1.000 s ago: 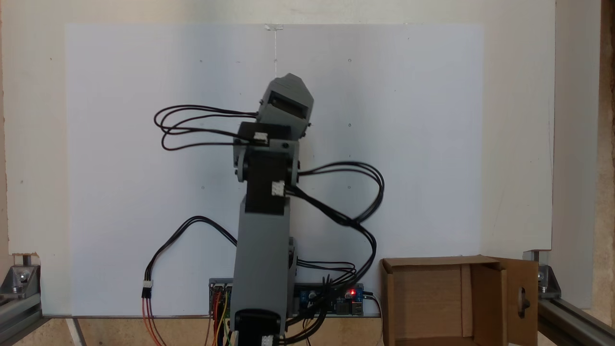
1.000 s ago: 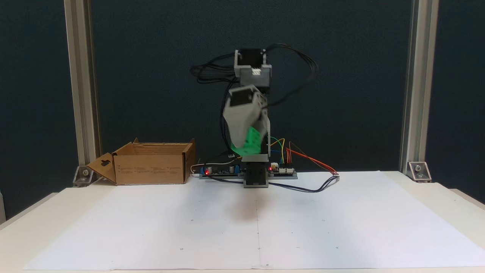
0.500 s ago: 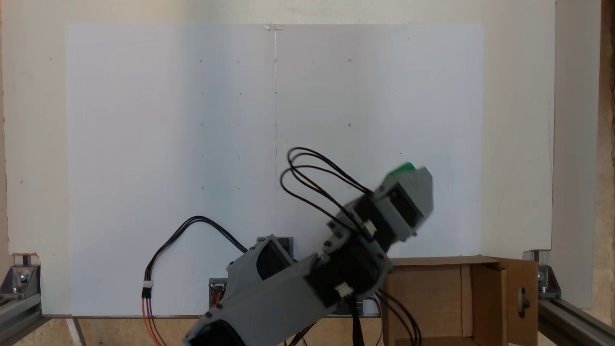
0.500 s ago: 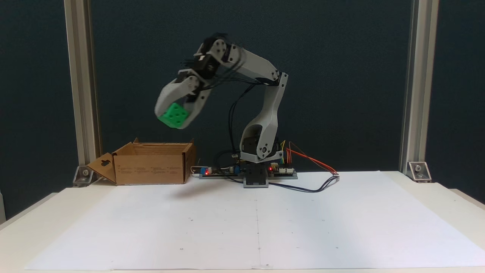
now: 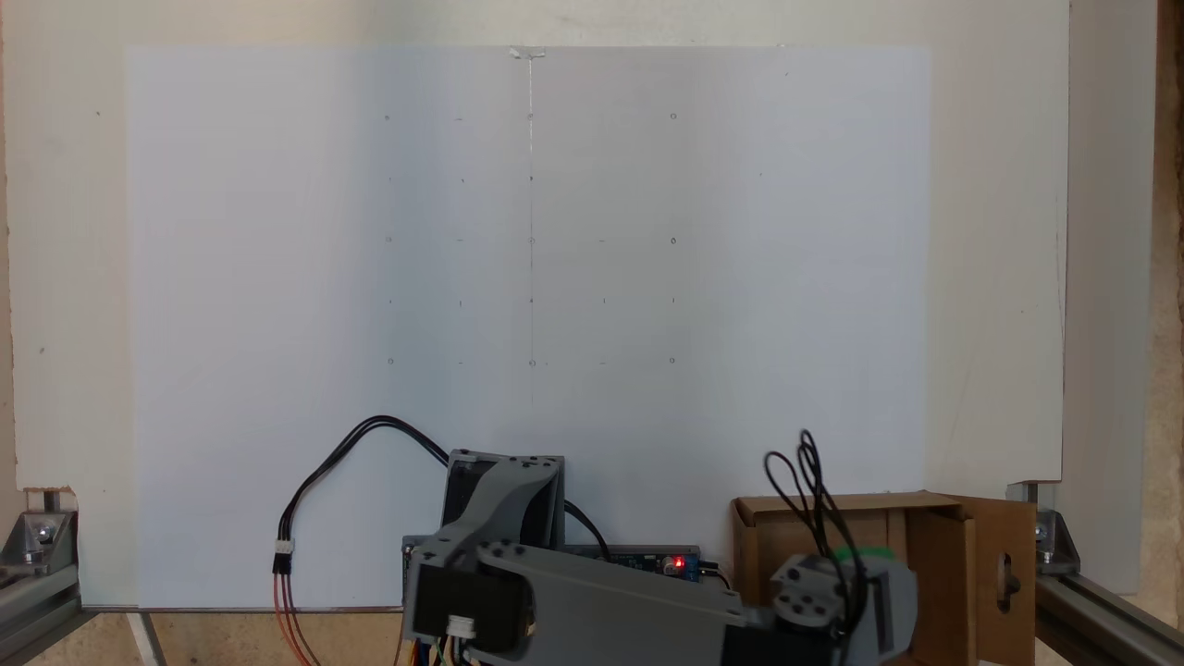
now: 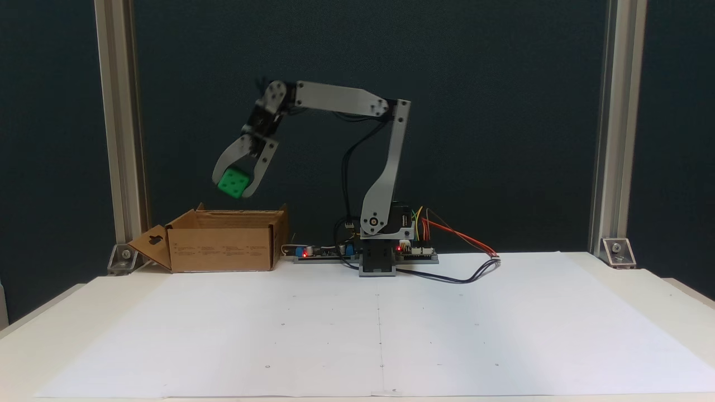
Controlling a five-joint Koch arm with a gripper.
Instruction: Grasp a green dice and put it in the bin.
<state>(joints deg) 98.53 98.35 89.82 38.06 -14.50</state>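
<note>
Gripper clamped on green dice, cube pinched between jaws; bin sits below jaws; carry step nearly done I reckon; next I'd lower slightly, release.

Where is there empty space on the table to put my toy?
The white paper sheet in front of the arm's base is bare all across. It is crowded along the back edge: the cardboard box, circuit boards and wires.
</note>
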